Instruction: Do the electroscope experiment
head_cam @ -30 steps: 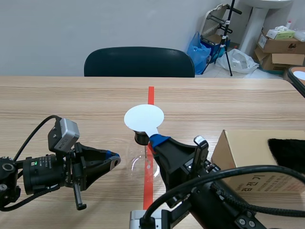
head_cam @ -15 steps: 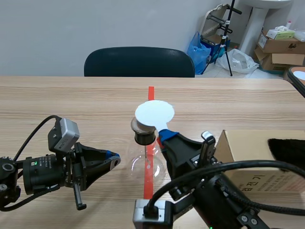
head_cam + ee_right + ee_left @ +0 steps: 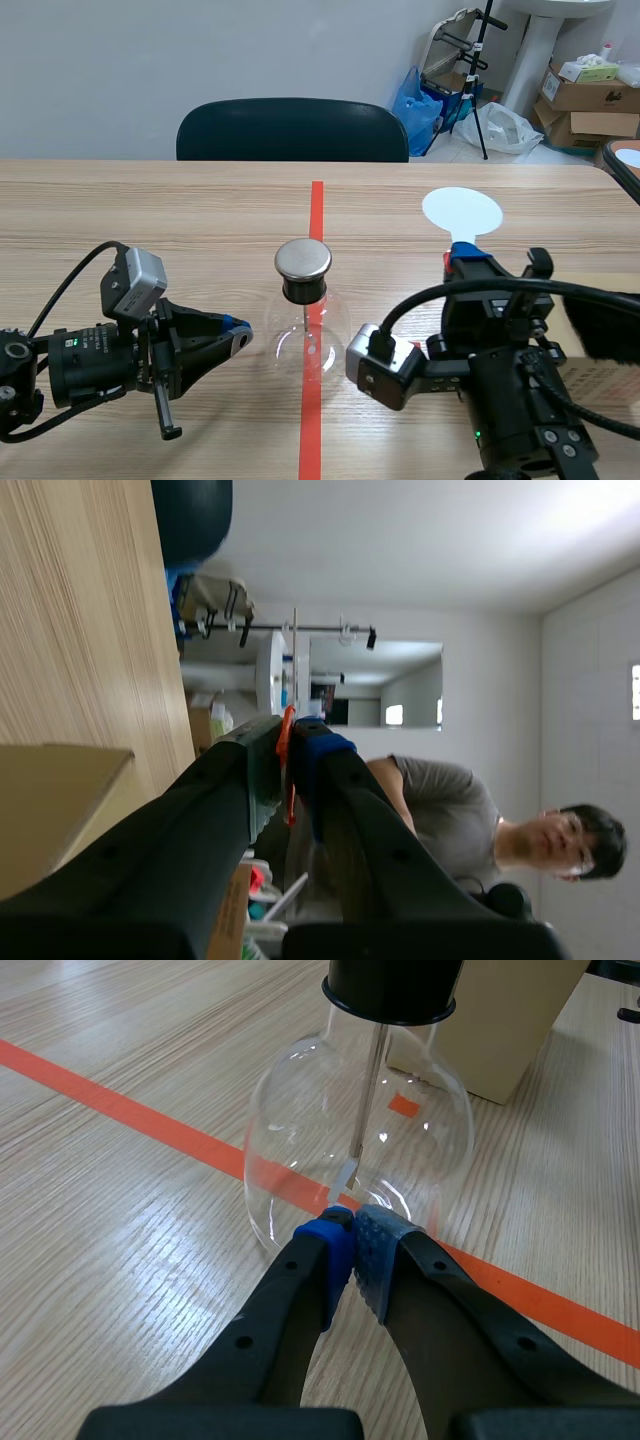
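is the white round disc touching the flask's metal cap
No, the white round disc sits in the right gripper, apart from the silver metal cap of the glass flask.

The right tool (image 3: pixel 290 745) pinches the orange handle (image 3: pixel 287 780) of a white disc (image 3: pixel 271 670), a cardboard box (image 3: pixel 50 800) beside it.

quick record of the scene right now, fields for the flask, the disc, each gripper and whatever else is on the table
flask: glass flask upright on the orange-red line, with a metal cap on top, nothing on the cap
disc: white disc held in the air, off to the right arm's side of the flask, apart from the cap
right gripper: shut on the white disc
left gripper: shut on nothing, tips low by the flask's base; contact unclear
other: cardboard box to the right of the flask
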Tool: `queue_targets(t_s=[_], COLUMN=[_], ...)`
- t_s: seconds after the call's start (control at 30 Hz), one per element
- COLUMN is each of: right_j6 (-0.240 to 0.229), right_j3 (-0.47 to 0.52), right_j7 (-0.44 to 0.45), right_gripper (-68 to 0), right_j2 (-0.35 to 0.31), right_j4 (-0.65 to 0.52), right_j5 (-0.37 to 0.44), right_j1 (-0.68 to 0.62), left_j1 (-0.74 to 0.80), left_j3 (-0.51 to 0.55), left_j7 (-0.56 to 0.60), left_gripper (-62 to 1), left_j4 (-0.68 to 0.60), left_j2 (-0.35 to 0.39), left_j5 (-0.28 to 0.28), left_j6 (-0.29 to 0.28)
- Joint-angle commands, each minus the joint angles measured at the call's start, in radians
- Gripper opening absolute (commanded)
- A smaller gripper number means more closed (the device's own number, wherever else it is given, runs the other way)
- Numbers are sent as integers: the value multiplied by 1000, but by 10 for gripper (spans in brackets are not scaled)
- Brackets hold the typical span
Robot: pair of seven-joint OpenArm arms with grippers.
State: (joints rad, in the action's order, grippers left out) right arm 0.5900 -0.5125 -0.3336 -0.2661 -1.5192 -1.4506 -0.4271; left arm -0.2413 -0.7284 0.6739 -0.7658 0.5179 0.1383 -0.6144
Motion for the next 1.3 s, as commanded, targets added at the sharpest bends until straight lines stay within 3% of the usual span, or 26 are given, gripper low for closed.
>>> queue_targets(t_s=[0.0,0.23,0.5,0.67,1.27], right_j6=[11,11,11,11,11], right_j3=[3,3,3,3,3], right_j7=[-26,-110,-94,-8,446], right_gripper=[-665,-665,-665,-665,-665], right_j2=[-8,-8,-8,-8,-8], right_j4=[-13,-13,-13,-13,-13], right_j5=[-2,-2,-2,-2,-2], right_j1=[11,11,11,11,11], left_j1=[-5,-5,-5,-5,-5], left_j3=[-2,-2,-2,-2,-2], left_j7=[14,14,14,14,14], left_gripper=[-568,-568,-568,-568,-568], left_j4=[-17,-17,-17,-17,-17], left_j2=[-5,-5,-5,-5,-5], left_j5=[11,10,10,10,10], left_j6=[-2,-2,-2,-2,-2])
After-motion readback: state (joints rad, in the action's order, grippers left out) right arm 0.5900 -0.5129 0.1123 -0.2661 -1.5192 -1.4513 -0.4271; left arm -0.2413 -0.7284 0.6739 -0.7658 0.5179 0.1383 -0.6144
